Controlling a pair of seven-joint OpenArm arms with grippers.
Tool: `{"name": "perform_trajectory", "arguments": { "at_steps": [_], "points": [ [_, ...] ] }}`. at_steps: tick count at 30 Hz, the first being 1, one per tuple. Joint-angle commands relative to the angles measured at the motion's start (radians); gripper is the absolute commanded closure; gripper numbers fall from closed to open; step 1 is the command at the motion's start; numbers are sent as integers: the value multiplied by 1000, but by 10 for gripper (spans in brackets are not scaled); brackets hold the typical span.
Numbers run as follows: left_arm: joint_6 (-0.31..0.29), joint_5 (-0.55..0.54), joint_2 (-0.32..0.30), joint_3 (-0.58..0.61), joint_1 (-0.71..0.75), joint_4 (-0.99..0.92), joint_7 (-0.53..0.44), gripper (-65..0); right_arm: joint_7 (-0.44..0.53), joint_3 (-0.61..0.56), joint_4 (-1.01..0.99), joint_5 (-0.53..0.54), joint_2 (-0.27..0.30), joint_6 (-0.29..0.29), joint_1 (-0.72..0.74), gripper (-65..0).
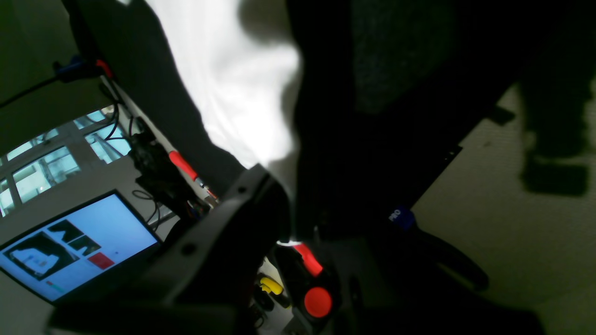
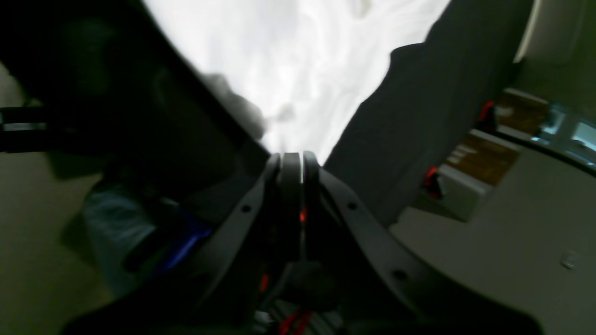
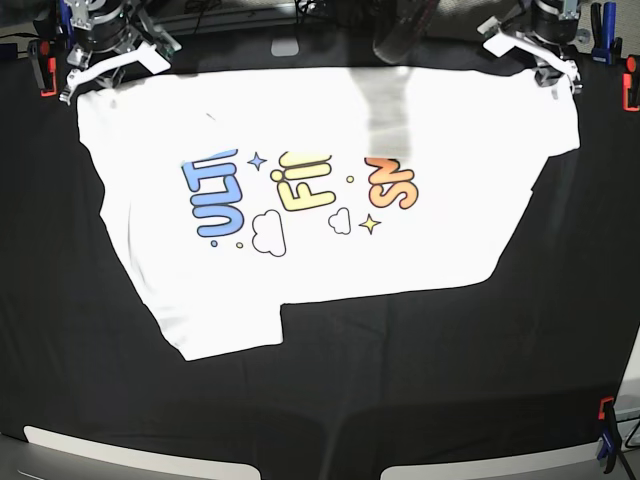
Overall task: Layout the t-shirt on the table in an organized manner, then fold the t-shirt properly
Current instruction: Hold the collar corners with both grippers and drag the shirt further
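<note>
The white t-shirt (image 3: 330, 200) lies spread on the black table (image 3: 400, 390), print side up, with blue, yellow and orange lettering. Its far edge runs along the table's back, and both far corners are lifted into the grippers. At the base view's back left, my right gripper (image 3: 105, 62) is shut on one corner. The right wrist view shows its jaws (image 2: 298, 163) pressed together on the white cloth (image 2: 298, 70). At the back right, my left gripper (image 3: 535, 48) is shut on the other corner. In the left wrist view the cloth (image 1: 233, 83) runs down to its fingertips (image 1: 281, 181).
Orange clamps (image 3: 45, 72) (image 3: 628, 92) hold the black cloth at the back edges, and a blue and orange clamp (image 3: 605, 435) at the front right. Past the table edge the left wrist view shows a monitor (image 1: 79, 246) and a red button (image 1: 318, 301).
</note>
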Motion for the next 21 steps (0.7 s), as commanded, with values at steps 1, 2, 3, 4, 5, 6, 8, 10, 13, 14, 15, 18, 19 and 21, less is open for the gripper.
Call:
{"name": "perform_trajectory", "arguments": {
  "at_steps": [1,2,3,4,5,6,8,10,13,14,15,18,19,21],
  "points": [
    [27,16,-14,-4,6,14,5,0,8,4,15,13,14,-10,-3,0],
    [27,16,-14,-4,6,14,5,0,10,4,15,42,14,-8,-3,0],
    [27,16,-14,-4,6,14,5,0,16,4,13,56,13,-5,-3,-56],
    [27,16,-14,-4,6,14,8,0,26,4,12,62,11,0,-3,-123],
    [27,16,-14,-4,6,14,12,0,45,4,11,62,11,1,-3,-181],
    [27,16,-14,-4,6,14,17,0,69,4,11,62,11,2,-3,-225],
    [27,16,-14,-4,6,14,29,0,115,4,11,60,11,1,-3,-250],
    [27,16,-14,-4,6,14,30,0,158,4,11,58,11,2,-2,-250],
    [27,17,-14,-4,5,14,30,0,179,4,11,49,11,55,0,-250],
    [27,17,-14,-4,5,14,29,0,179,4,10,37,11,80,0,-250],
    [27,17,-14,-4,5,14,29,0,179,4,8,29,11,90,0,-250],
    [27,17,-14,-4,5,14,30,0,198,4,-28,6,11,90,19,-250],
    [27,17,-14,-4,6,14,30,0,206,4,-50,7,11,92,31,-250],
    [27,17,-14,-4,5,14,30,0,218,4,-97,6,11,101,59,-250]
  ]
}}
